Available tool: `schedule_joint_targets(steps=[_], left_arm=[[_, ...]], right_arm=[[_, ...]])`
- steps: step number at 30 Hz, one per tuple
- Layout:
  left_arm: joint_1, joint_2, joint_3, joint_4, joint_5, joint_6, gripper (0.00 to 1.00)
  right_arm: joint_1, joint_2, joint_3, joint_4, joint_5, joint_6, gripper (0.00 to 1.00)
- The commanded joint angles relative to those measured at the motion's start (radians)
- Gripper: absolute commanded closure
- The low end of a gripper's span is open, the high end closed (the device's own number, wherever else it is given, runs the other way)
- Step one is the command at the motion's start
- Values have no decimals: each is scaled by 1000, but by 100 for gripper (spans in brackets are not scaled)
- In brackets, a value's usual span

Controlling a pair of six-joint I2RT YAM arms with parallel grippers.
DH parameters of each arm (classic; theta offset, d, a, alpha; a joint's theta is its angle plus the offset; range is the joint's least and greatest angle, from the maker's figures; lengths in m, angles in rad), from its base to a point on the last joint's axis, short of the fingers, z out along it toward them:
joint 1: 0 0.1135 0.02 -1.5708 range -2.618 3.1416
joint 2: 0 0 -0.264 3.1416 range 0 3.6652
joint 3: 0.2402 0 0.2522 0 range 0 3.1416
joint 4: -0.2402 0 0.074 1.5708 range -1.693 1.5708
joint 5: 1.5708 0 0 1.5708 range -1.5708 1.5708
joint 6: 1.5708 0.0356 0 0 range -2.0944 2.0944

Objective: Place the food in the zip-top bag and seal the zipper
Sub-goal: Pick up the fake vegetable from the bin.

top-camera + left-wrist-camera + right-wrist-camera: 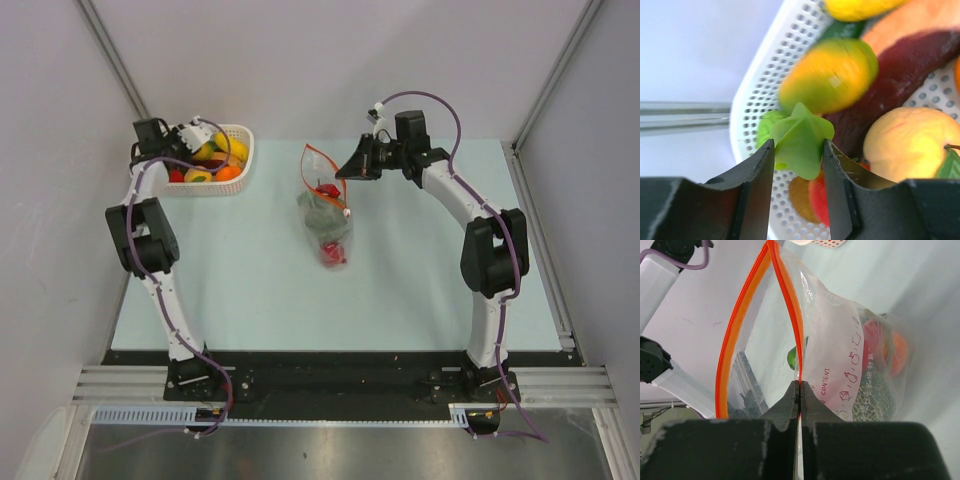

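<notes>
In the white lattice basket [760, 80] lies the food: an orange-green fruit [830, 75], a yellow peach [910, 142] and a dark red piece [900, 65]. My left gripper [798, 145] reaches into the basket [243, 160] at the back left, its jaws closed against both sides of a toy's green leafy top [802, 127]. The zip-top bag [325, 215] stands mid-table with red food [333, 252] inside. My right gripper [800, 385] is shut on one side of the orange-red zipper [792, 305], holding the bag's mouth open. Red and orange food [872, 340] shows through the bag [835, 340].
The basket sits against the table's back left corner, close to the side wall. A metal rail [685, 117] runs just beyond the basket's rim. The right arm [470, 215] arcs over the right half of the pale green table [250, 290].
</notes>
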Motion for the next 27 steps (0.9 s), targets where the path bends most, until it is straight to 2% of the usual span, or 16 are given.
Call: schedule_joint_targets(steps=[1, 6, 9, 12, 18, 22, 24, 25, 27], left_arm=[[3, -140, -20, 45, 43, -102, 85], [-2, -208, -11, 15, 84, -233, 91], [-14, -281, -12, -19, 178, -452, 93], [-48, -363, -21, -40, 291, -606, 93], [-166, -514, -49, -28, 445, -1036, 94], [-238, -580, -121, 83, 511, -1305, 96], [-249, -590, -152, 108, 540, -1395, 97], [-305, -600, -158, 110, 539, -1405, 97], [-339, -613, -191, 108, 543, -1385, 97]], right_arm=[[-6, -2, 45, 36, -15, -3, 100], [-4, 1, 45, 43, -19, 3, 100], [-3, 1, 46, 51, -21, 8, 100], [2, 1, 51, 53, -22, 9, 100], [13, -1, 63, 51, -25, 17, 100], [25, -4, 69, 56, -28, 22, 100], [30, -6, 71, 59, -28, 22, 100], [33, -9, 71, 62, -28, 25, 100], [36, -10, 71, 66, -30, 28, 100]])
